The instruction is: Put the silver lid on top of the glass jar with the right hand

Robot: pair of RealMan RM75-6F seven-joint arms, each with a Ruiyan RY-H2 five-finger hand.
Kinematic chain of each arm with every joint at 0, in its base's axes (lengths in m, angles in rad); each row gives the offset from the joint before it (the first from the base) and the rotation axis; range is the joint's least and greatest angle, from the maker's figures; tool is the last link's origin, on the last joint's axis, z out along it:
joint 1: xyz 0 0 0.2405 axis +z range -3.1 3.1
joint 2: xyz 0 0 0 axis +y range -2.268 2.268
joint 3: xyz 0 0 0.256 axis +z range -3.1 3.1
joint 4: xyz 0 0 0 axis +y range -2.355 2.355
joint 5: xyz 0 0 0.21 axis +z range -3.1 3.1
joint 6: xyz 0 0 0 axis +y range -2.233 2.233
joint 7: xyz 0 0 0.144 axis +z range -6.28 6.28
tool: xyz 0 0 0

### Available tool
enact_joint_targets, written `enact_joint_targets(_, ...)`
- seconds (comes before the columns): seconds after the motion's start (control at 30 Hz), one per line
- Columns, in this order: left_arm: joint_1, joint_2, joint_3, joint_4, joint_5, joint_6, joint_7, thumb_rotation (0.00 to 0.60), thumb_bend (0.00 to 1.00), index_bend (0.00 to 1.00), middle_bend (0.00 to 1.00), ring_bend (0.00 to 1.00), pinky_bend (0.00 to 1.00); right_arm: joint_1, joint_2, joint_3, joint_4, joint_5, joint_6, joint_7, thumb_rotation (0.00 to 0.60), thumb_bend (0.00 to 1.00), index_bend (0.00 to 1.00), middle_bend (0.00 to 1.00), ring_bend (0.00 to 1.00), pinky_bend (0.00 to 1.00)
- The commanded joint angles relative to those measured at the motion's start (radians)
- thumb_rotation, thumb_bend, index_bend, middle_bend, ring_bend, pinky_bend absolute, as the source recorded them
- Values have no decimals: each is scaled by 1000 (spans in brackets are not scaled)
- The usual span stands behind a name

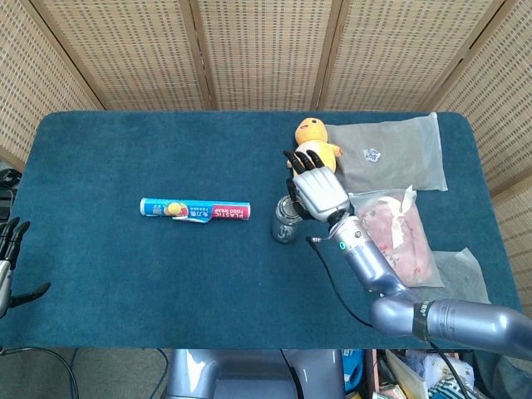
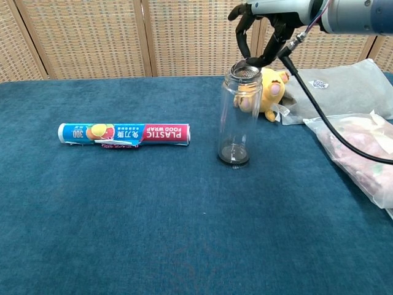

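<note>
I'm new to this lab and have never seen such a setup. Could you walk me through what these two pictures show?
Both pictures come from the robot's own cameras: one looks down from its head, the other looks forward from its chest. The robot has two arms ending in mechanical hands. Its right hand hangs just above the mouth of the glass jar, fingers spread around the silver lid, which sits on the jar's rim. Whether the fingers touch the lid is hard to tell. The left hand waits at the table's edge, holding nothing. On the blue table also lie a roll of plastic food wrap, a yellow plush toy and several clear plastic bags.
</note>
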Motion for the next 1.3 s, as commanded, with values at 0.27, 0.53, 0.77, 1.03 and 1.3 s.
enact_joint_targets(0.27,2,2,0,0,2,5,-4,600,68,0,0,0,0,12,7,-13,-19,40,15,-32,600,154,70,0,0,0)
enact_joint_targets(0.53,3,4,0,0,3,5,-9,600,68,0,0,0,0,11,26,-7,-49,40,31,-31,600,142,49,0,0,0)
enact_joint_targets(0.77,2,4,0,0,3,3,-10,600,68,0,0,0,0,-3,69,4,-99,10,51,-15,600,141,49,0,0,0)
enact_joint_targets(1.03,0,3,4,6,7,-3,-17,600,68,0,0,0,0,-148,201,-33,-233,-189,163,88,600,3,49,0,0,0)
enact_joint_targets(1.3,-2,-9,14,9,31,1,-5,600,68,0,0,0,0,-471,216,-246,-190,-628,451,285,600,0,0,0,0,0)
